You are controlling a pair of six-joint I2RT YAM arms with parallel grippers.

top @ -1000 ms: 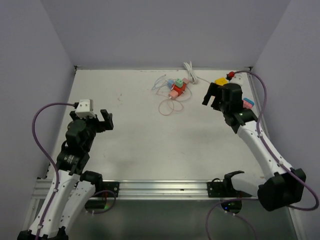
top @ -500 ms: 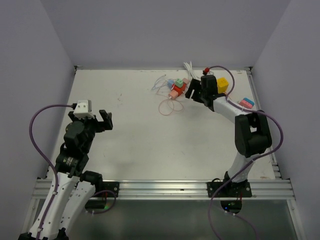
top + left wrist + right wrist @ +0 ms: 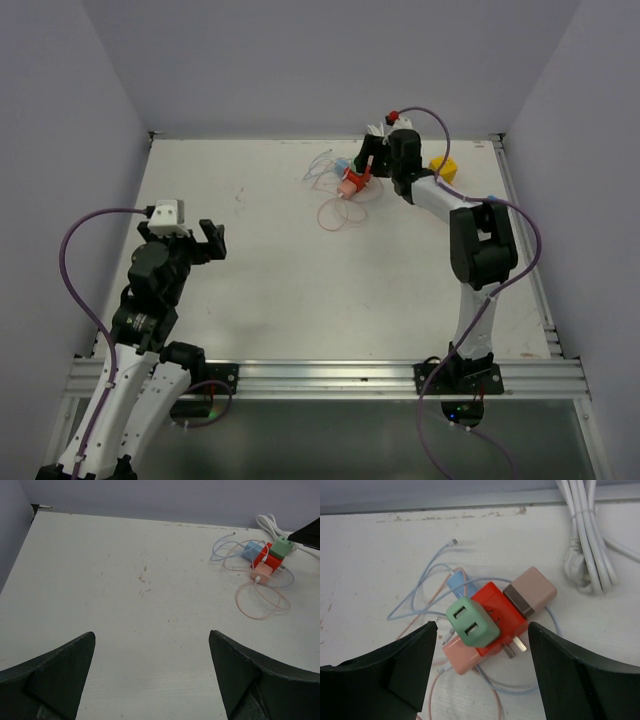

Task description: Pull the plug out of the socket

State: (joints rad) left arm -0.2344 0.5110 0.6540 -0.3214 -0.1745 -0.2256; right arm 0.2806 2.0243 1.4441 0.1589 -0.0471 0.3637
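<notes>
A lab test cell: white table (image 3: 290, 270), plain lilac walls (image 3: 330, 60), aluminium mounting rail (image 3: 320, 376).

The socket (image 3: 492, 612) is bright red. Its plugs are mint green (image 3: 471, 622), salmon pink (image 3: 462, 657), light blue (image 3: 456, 581), and pale beige with a dark brown band (image 3: 532, 591). The thin cables are pale blue (image 3: 417, 587) and peach (image 3: 238, 601), and the bundled cord (image 3: 582, 540) is white. The desk (image 3: 125, 620) is off-white with brownish specks. The block (image 3: 443, 167) at far right is yellow.
</notes>
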